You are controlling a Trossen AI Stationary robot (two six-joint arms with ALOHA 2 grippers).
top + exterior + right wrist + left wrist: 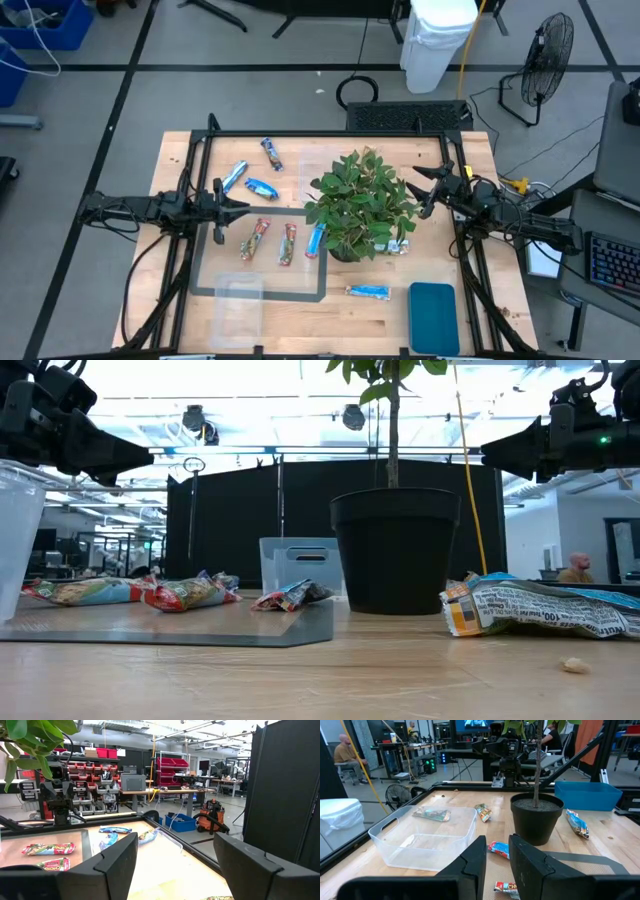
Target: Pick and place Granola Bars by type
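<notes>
wrapper [540, 610] lay nearest in low view | high view alone showed teal tray [433, 318] | left gripper [222, 207] part open, empty | right gripper [428, 190] part open, empty

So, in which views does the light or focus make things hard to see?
Low view: bright ceiling light behind turns the black plastic plant pot and both arms into dark shapes. Left wrist view: the left tool is close and blurred. High view: even light, though the clear plastic tub almost vanishes against the wood.
</notes>
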